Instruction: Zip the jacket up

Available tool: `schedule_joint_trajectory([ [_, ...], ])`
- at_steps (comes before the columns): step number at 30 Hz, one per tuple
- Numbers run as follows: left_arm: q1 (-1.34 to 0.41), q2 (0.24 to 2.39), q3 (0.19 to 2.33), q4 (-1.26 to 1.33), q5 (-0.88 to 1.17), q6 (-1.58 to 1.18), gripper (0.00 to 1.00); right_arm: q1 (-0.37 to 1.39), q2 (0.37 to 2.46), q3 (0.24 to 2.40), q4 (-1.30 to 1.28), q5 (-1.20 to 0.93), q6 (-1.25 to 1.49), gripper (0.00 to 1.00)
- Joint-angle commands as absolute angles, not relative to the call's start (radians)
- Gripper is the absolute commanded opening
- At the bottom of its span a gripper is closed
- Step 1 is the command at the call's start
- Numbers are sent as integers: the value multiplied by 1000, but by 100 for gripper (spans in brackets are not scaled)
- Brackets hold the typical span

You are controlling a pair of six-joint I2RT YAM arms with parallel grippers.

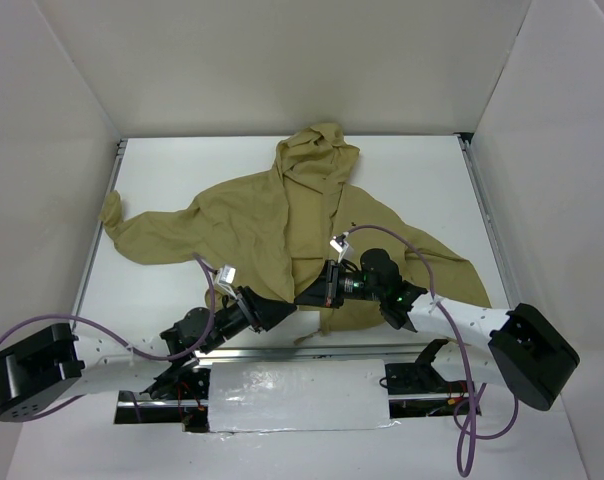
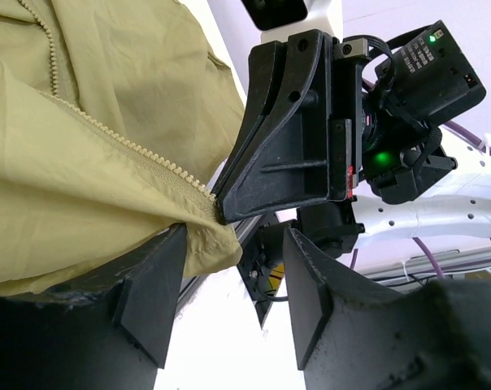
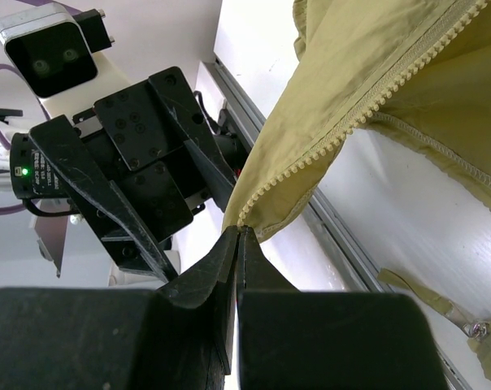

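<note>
The olive-tan jacket (image 1: pixel 252 225) lies spread on the white table, hood at the far side, front open. My right gripper (image 3: pixel 240 231) is shut on the lower end of one zipper edge (image 3: pixel 375 97) and holds that hem corner lifted off the table. It also shows in the top view (image 1: pixel 304 297). My left gripper (image 2: pixel 233 244) is open, right beside the pinched corner, and jacket fabric (image 2: pixel 83 187) drapes over its left finger (image 2: pixel 148 301). In the top view the left gripper (image 1: pixel 280 314) sits at the jacket's near hem. Zipper teeth (image 2: pixel 123 146) run up from the pinch.
A metal rail (image 3: pixel 351 244) runs along the table's near edge under the hem. A small fabric strap with a metal end (image 3: pixel 465 325) lies by the rail. White walls enclose the table on three sides. Purple cables (image 1: pixel 102 325) loop by both arms.
</note>
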State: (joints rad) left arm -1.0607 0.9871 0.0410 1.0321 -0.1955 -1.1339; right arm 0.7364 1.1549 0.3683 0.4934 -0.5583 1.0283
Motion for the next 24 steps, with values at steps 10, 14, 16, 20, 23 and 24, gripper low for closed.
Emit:
schedule_joint_trajectory([
  [10,-1054,1018,-29,1134,-170,-1144,56,736,1157,416,517,-569,1008,0],
  [14,-1055,1046,-43,1178,-170,-1149,55,736,1161,419,517,-572,1006,0],
  [16,-1052,1049,-45,1190,-170,-1149,52,738,1163,420,517,-572,1006,0],
  [20,-1048,1043,-40,1180,-170,-1143,47,736,1166,422,515,-572,1006,0],
  [23,-1045,1034,-40,1172,-173,-1141,42,736,1169,422,520,-574,1006,0],
  [24,-1045,1032,-40,1167,-175,-1141,36,736,1172,422,522,-574,1009,0],
])
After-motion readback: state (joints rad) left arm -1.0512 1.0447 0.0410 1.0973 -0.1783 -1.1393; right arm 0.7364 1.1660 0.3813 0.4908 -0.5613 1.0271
